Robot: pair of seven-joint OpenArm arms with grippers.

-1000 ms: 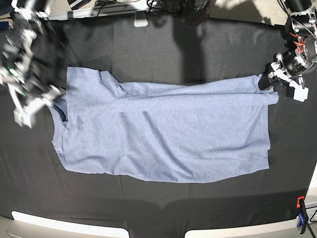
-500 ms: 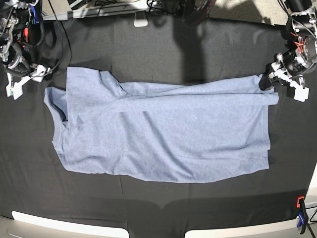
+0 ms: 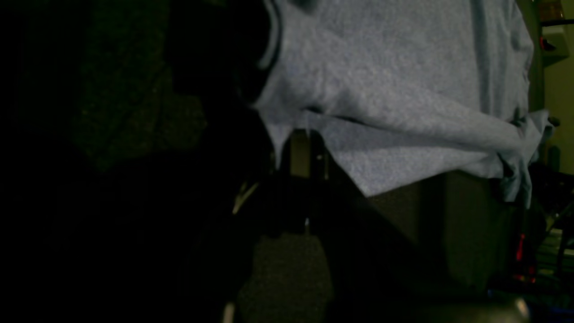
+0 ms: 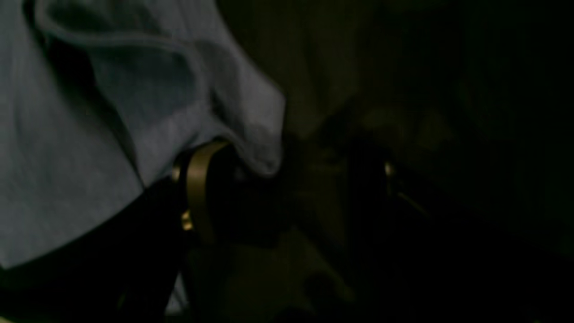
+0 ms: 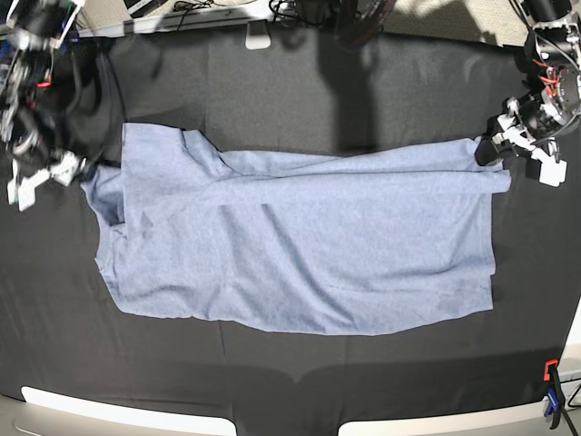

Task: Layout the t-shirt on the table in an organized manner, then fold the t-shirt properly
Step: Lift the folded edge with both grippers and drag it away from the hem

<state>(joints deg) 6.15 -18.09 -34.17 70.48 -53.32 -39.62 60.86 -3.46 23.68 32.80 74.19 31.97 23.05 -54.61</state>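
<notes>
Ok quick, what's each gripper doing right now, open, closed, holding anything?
Left gripper: closed on the t-shirt at its corner.
Right gripper: open, holding nothing, right at the shirt's sleeve edge.

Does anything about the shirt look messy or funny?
Yes. The t-shirt lies flat on the table, but its far edge is folded over in long creases, and the sleeve near the right gripper is bunched up, so the shape looks lopsided.

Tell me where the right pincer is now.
In the base view the right pincer sits at the far left, open, beside the t-shirt sleeve edge on the table.
</notes>
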